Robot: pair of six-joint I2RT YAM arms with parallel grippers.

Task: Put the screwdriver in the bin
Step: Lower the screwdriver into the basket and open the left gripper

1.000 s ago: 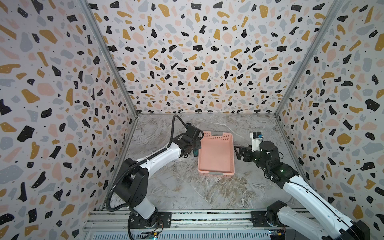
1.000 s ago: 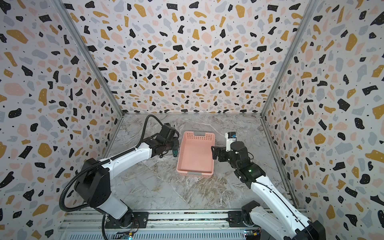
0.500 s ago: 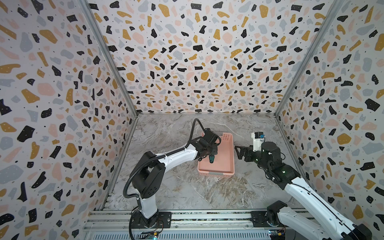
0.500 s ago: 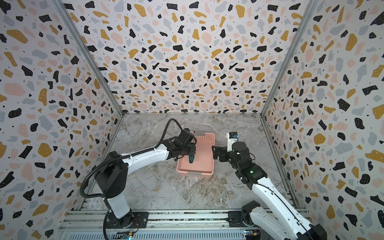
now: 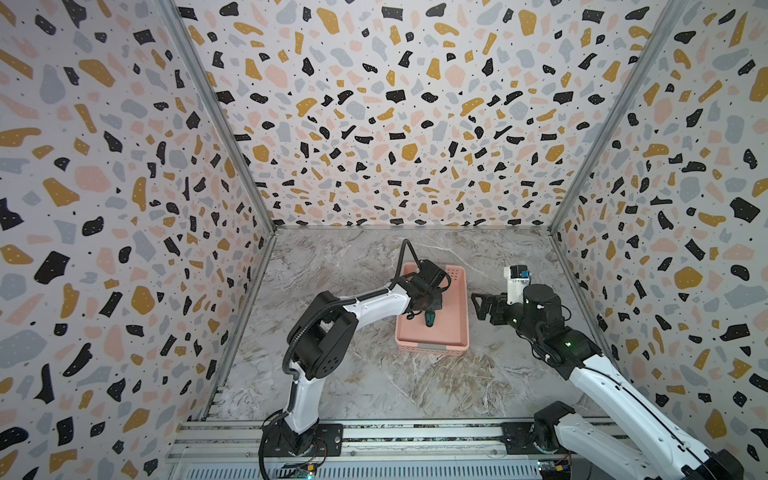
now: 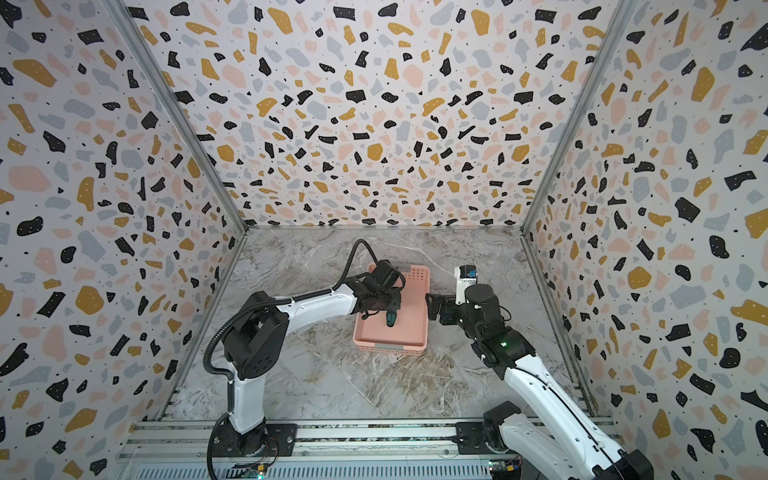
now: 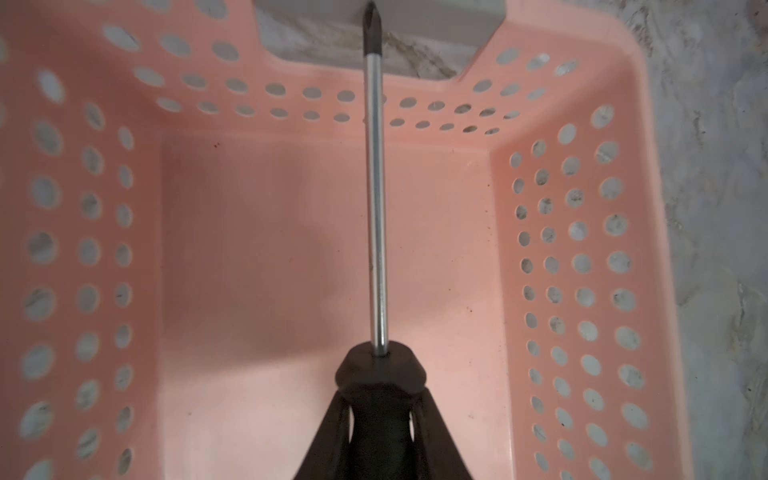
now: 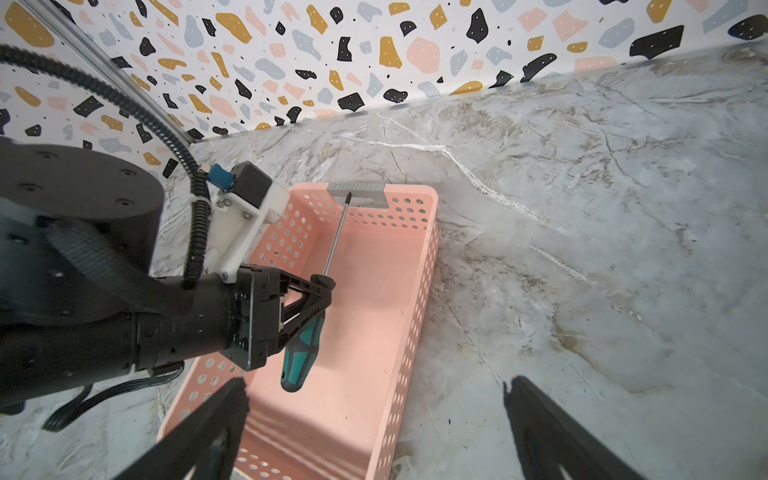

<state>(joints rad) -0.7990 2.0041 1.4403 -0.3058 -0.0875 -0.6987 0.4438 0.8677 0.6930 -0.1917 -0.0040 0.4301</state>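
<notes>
The salmon-pink bin (image 5: pixel 432 347) (image 6: pixel 390 345) lies mid-table in both top views. My left gripper (image 5: pixel 430 305) (image 6: pixel 388 307) hangs over its middle, shut on the screwdriver (image 5: pixel 429 319) (image 6: pixel 390 319) near the collar of its green and black handle. In the left wrist view the thin shaft of the screwdriver (image 7: pixel 376 208) runs above the floor of the bin (image 7: pixel 249 249) toward a grey end tab. The right wrist view shows the screwdriver (image 8: pixel 301 353) tilted, clear of the floor of the bin (image 8: pixel 374 332). My right gripper (image 5: pixel 478 305) (image 8: pixel 374 384) stands open and empty just right of the bin.
Patterned walls (image 5: pixel 124 249) enclose the marble table (image 5: pixel 374 382) on three sides. The left arm's cable (image 5: pixel 401 257) loops above the bin's far end. The arm bases sit on a rail (image 5: pixel 374 436) along the front edge.
My left arm has swung right, carrying the screwdriver from beside the bin's left edge to over its middle. The right arm has hardly moved.
</notes>
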